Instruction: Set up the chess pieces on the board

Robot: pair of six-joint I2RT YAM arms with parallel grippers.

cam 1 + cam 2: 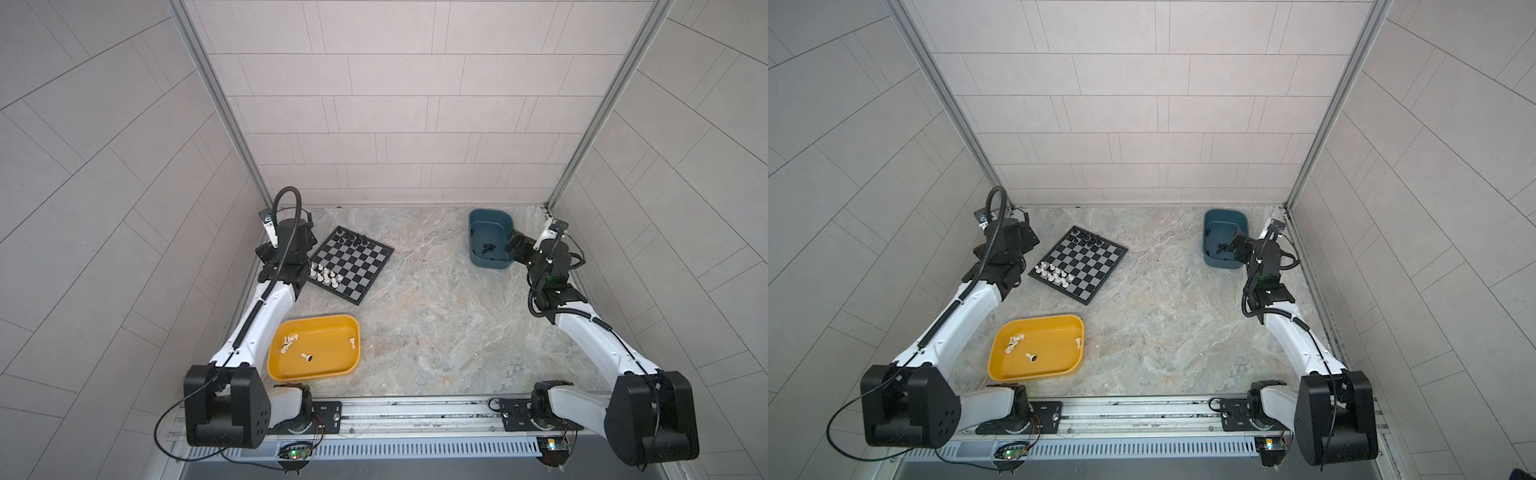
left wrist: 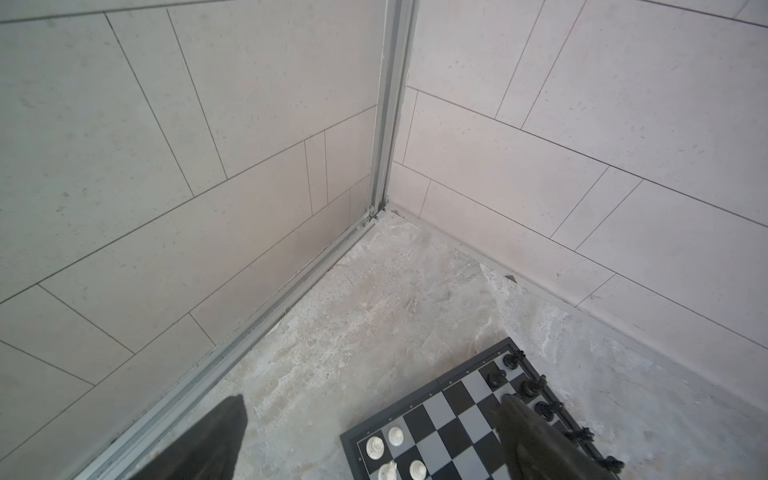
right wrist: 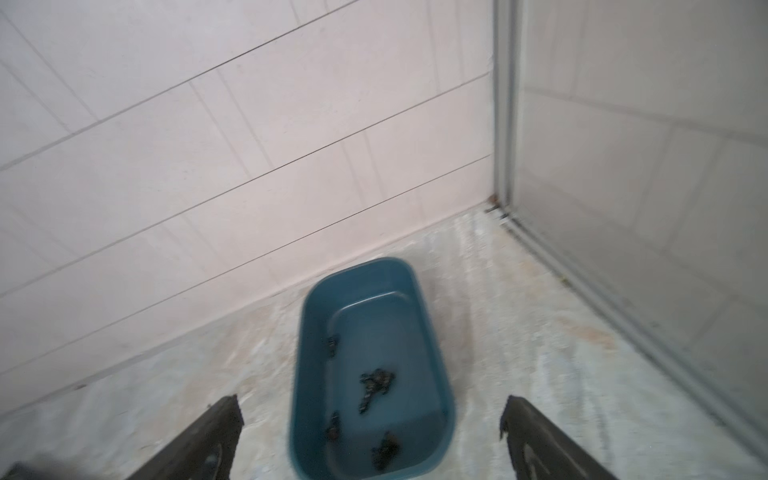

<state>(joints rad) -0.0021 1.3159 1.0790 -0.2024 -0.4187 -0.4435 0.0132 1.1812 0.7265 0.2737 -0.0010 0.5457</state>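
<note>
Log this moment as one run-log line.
left gripper: open, at board edge | right gripper: open, by teal tray | board: partly set | yellow tray: white pieces | teal tray: black pieces

Overheads and left wrist: common board [image 1: 353, 266]

The checked board [image 2: 457, 432], white chessmen [image 2: 375, 449] and black chessmen [image 2: 530, 386] upright at opposite edges, lies partly beneath the left gripper's [image 2: 372, 398] spread jaws.
</note>
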